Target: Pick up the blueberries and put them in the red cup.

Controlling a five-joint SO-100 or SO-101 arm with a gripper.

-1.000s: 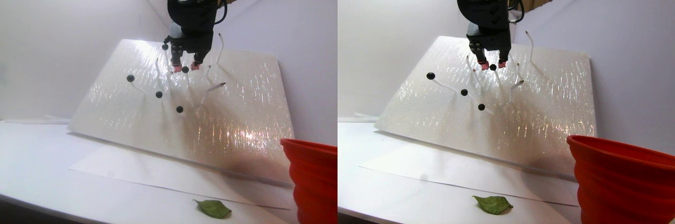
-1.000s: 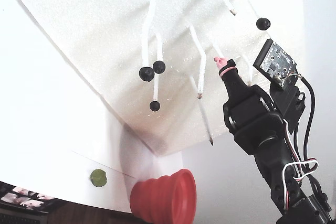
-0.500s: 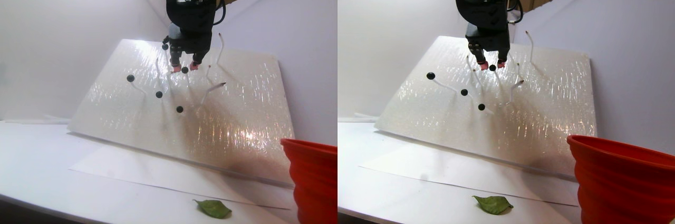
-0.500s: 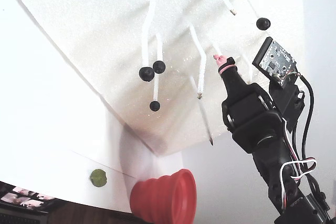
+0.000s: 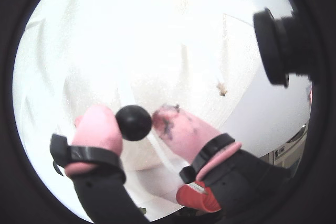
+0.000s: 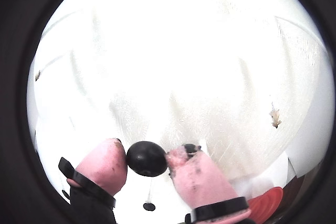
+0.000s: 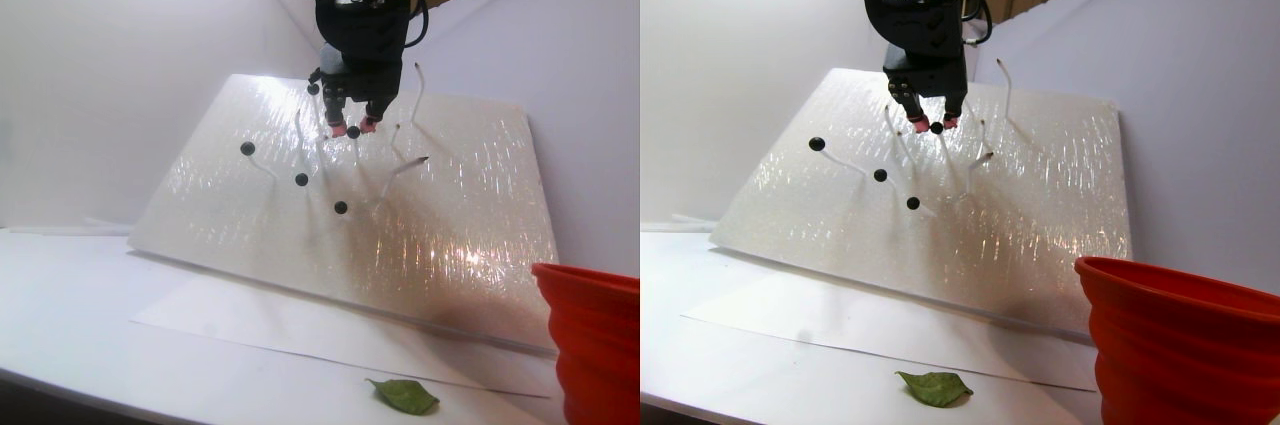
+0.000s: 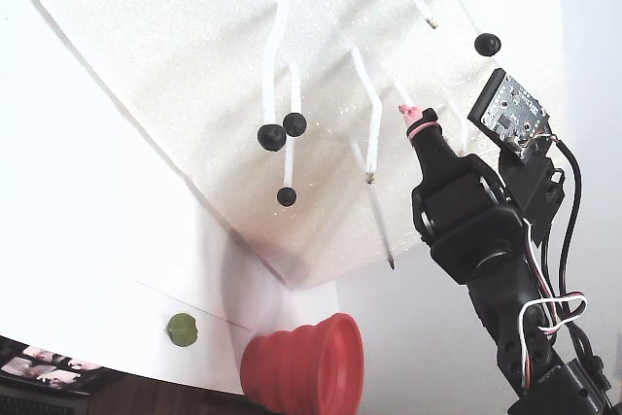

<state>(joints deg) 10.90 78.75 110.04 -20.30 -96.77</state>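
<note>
- White foam board (image 7: 330, 215) leans against the pale walls on a white desk (image 7: 90, 315), thin white stalks poking out of it.
- Red cup (image 7: 590, 335) stands on the desk at the stereo pair's right edge, well apart from the berries.
- Black arm's hand (image 7: 352, 129) is up at the board; in both wrist views its pink-tipped fingers (image 5: 97, 129) pinch one of the blueberries (image 5: 133, 123).
- Other blueberries (image 8: 271, 137) sit on stalk tips across the board.
- Green leaf (image 7: 403, 395) lies on the desk near the cup.
</note>
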